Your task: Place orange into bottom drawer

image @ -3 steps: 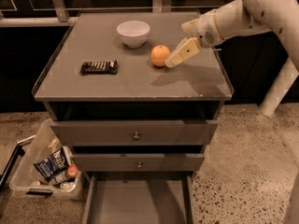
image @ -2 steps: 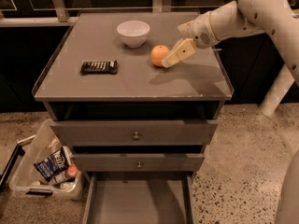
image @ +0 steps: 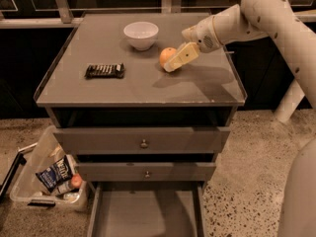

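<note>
- Position of my hand [image: 176, 61]: low over the right rear part of the tabletop [image: 138, 89], at the end of my white arm [image: 256, 14], which reaches in from the right.
- The orange [image: 165, 55] rests on the tabletop just left of my hand, and the pale tip of my hand passes in front of its right side.
- My hand is open, not clenched on the orange; only one side of it shows against the fruit.
- A white bowl [image: 141, 34] stands upright behind and to the left of the orange, near it but apart.
- A dark snack bar [image: 104, 70] lies flat toward the left of the tabletop, well apart from the orange.
- Below the tabletop are two grey drawer fronts [image: 108, 141], each with a small round knob.
- The bottom drawer [image: 148, 215] is pulled out at floor level, its flat grey floor facing up, well below the orange and my hand.
- A clear plastic bin [image: 24, 195] holding packets stands on the speckled floor to the left of the cabinet.
</note>
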Robot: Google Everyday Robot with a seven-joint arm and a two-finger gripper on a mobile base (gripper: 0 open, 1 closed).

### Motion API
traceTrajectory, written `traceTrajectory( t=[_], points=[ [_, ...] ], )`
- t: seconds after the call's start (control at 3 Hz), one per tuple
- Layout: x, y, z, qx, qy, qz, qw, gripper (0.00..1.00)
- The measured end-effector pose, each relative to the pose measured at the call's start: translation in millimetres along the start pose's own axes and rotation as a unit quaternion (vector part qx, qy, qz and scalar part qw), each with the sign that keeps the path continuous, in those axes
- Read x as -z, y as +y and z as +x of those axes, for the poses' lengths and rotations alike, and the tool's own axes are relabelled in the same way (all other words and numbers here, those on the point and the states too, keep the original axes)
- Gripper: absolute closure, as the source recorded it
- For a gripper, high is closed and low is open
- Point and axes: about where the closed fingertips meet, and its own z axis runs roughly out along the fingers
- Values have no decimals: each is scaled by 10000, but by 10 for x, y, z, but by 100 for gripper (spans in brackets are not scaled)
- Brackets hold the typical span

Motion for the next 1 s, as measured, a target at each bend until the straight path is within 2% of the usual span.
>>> traceTrajectory(
  t=[1.0],
  points=[
    [-262, -67, 121, -221, 235, -127, 9994, 0]
  ],
)
